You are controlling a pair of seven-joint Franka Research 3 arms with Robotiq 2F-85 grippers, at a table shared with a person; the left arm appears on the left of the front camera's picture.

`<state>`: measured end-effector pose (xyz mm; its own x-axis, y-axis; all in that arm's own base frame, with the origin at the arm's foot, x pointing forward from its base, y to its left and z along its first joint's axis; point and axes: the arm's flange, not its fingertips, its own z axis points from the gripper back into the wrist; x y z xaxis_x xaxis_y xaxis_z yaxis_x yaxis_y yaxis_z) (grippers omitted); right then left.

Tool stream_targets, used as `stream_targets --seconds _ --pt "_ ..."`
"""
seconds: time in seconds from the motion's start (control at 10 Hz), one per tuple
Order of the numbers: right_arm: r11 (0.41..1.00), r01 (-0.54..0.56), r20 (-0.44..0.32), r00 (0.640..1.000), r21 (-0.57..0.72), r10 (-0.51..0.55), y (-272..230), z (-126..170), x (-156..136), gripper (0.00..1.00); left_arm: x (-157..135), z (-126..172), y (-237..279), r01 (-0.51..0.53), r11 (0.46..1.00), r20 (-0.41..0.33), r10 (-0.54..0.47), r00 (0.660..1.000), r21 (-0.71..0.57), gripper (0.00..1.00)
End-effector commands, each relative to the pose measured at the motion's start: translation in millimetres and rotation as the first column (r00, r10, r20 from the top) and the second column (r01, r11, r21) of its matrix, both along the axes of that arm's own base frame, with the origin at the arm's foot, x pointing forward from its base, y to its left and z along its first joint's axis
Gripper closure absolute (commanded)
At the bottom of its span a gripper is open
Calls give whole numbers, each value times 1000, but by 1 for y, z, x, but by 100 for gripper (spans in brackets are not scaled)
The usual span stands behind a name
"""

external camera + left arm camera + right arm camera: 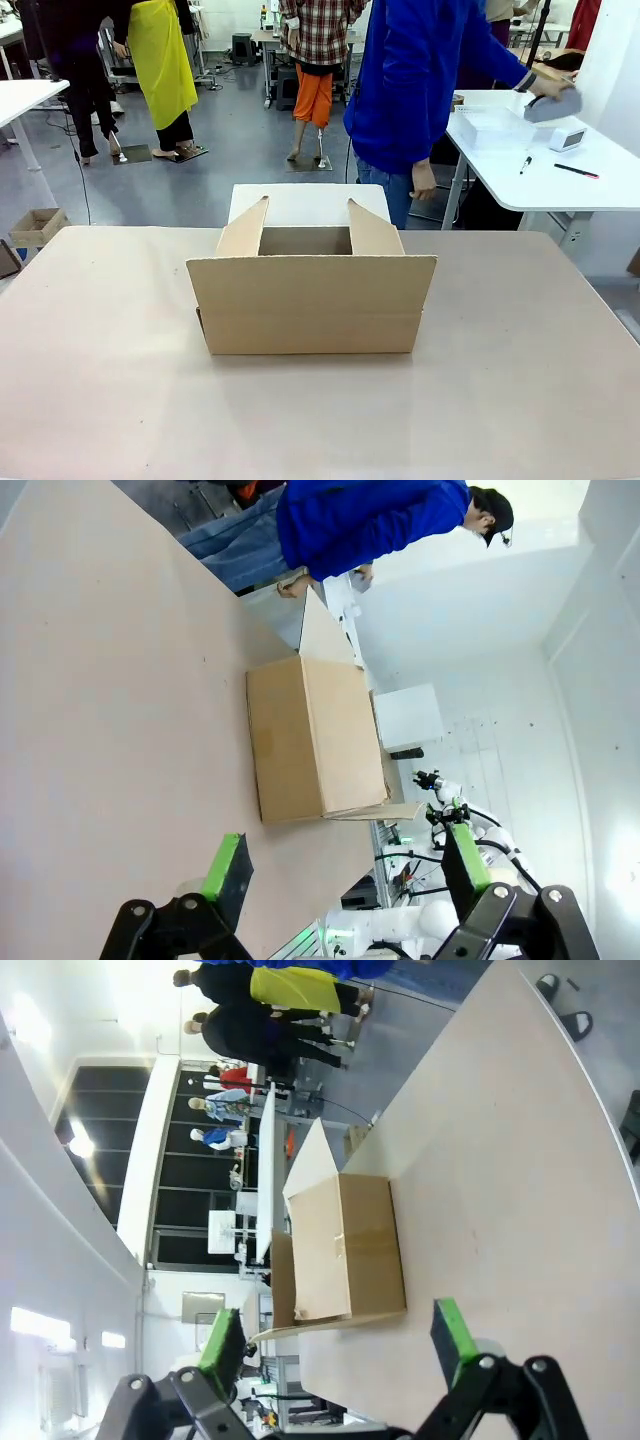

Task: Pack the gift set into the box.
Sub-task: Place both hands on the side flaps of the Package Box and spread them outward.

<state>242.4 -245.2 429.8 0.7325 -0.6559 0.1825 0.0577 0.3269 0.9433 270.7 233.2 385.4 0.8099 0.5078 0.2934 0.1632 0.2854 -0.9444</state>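
Left gripper (345,870) and right gripper (337,1340) both have jaws spread and empty, the large brown corrugated cardboard box (315,735) well ahead of each.

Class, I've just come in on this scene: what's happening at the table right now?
The box stands on the table, flaps open, nobody touching it. The person in blue at the far side is turned to a white side table, hand on a grey item there. The left gripper and right gripper are open and hold nothing.

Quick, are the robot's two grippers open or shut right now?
The left gripper: open, holding nothing.
The right gripper: open, holding nothing.
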Motion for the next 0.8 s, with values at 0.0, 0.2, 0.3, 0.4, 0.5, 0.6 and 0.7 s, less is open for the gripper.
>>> stream_targets --seconds 0.0,0.2,0.3,0.4,0.5,0.6,0.7 --pt "991 -10 -1 1000 -136 10 33 25 17 0 8 25 -21 26 999 27 -27 999 44 0" --pt "916 -128 10 990 -379 143 115 71 47 0 32 71 -76 174 969 8 -178 984 176 0" --pt "841 -206 4 971 -500 240 167 89 63 0 45 93 -113 240 936 8 -250 968 258 0" --pt "745 -252 -13 950 -617 311 222 99 77 0 57 111 -154 315 889 19 -340 940 334 0" --pt "636 -294 -11 912 -713 410 286 103 86 0 74 126 -205 361 834 -8 -394 919 418 0" --pt "532 -309 -11 871 -788 491 338 100 86 0 87 133 -248 388 783 -34 -427 904 486 0" --pt "431 -313 -13 822 -846 570 382 92 80 0 97 133 -281 429 745 -67 -463 884 511 0"
